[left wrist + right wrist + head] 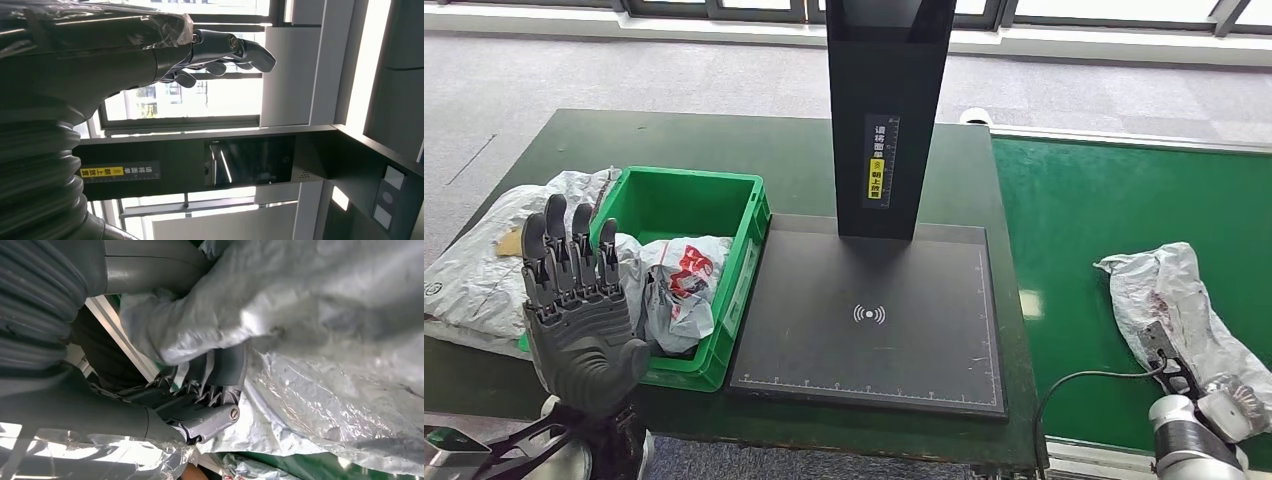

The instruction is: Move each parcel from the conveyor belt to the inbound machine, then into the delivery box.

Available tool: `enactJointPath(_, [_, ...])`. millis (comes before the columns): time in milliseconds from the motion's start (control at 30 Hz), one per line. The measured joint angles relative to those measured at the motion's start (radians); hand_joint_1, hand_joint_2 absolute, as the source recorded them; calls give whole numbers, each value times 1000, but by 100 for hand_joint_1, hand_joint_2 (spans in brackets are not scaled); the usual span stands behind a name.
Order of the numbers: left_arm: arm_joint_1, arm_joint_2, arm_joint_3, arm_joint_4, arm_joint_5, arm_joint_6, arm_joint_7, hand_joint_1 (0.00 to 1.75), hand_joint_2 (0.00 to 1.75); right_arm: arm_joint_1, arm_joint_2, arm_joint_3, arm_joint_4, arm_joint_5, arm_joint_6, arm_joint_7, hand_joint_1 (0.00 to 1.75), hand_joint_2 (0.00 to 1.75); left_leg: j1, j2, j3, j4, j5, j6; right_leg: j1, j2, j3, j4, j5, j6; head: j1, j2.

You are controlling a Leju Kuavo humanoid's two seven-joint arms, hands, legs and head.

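Fingers (pixel 574 250) of the left hand (pixel 582 320) stand upright and apart, holding nothing, raised at the near left beside the green delivery box (pixel 742 275). From the left wrist camera that hand (pixel 215 50) shows against bright windows with its fingertips slightly curled, and beyond it stands the inbound machine's black column (pixel 200 162) with its dark screen, which the head view cuts off. The head view shows instead the machine's flat scanning plate (pixel 869 320) just right of the box, which holds a bagged parcel (pixel 679 285). On the green conveyor belt (pixel 1104 210), at the right, lies a grey parcel (pixel 1169 300). The right hand (pixel 210 390) has its fingers tucked under and around that parcel's wrapping (pixel 310 315), gripping its near end.
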State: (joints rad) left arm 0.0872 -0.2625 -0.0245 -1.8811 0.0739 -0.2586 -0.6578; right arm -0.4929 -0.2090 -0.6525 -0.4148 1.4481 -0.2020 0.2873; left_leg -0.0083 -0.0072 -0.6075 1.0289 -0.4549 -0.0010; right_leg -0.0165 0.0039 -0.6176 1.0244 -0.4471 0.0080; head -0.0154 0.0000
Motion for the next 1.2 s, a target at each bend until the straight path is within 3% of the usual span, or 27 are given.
enactJointPath(333, [-1,0,0,-1,-1,-1,12,0,175,7,2,0,-12,-12,-27,-30,175,175,0,0,0,0,0,0,0,0,1,0,0,0,0,0])
enactJointPath(467, [5,-6,1,-14,-7,7,19,0,175,17,30,0,-75,-91,-98,-175,175,175,0,0,-1,0,0,0,0,0,1,0,0,0,0,0])
enactJointPath(667, [15,-16,3,-30,-25,9,14,0,175,73,160,19,-370,-315,-72,-407,175,175,1,-2,0,-1,1,0,0,-2,1,0,0,0,0,0])
enactJointPath(900, [8,-19,3,-19,-29,8,6,0,175,164,292,209,-724,-583,17,-592,175,175,1,0,1,-1,1,-1,1,1,1,1,0,-1,0,0])
enactJointPath(1200, [-20,-17,3,24,-40,11,-6,0,175,257,362,514,-1002,-709,74,-648,175,175,1,0,1,-1,1,-1,1,1,1,1,0,-1,0,0])
